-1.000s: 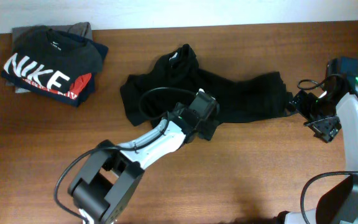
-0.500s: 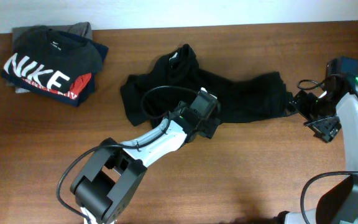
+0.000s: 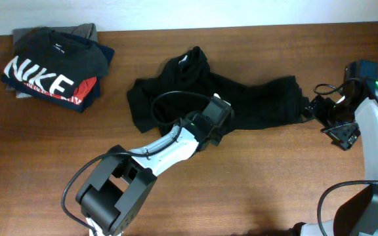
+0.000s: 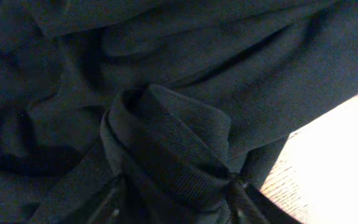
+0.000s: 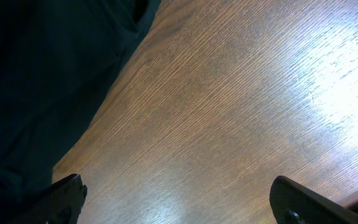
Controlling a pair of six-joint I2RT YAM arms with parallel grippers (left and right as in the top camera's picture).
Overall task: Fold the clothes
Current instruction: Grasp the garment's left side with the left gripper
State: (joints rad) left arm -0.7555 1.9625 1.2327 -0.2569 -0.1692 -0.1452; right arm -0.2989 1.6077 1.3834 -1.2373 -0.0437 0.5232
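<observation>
Pile of folded shirts (image 3: pixel 50 71), NIKE one uppermost, sits well left of black top (image 3: pixel 261 98), which lies crumpled on table (image 3: pixel 261 190). L gripper (image 3: pixel 216 129) at top's near edge, closing on a ribbed fold. R gripper (image 3: pixel 315 110) just off top's right end, fingers spread wide, nothing btwn.

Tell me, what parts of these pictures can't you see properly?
Left wrist view: the left gripper is cut off by the bottom edge.
Overhead: the black top is crumpled, so folds hide its sleeves.
Overhead: the NIKE shirt covers the pile beneath; only edges show.
Right wrist view: the black top runs off the left edge, too dark for detail.
</observation>
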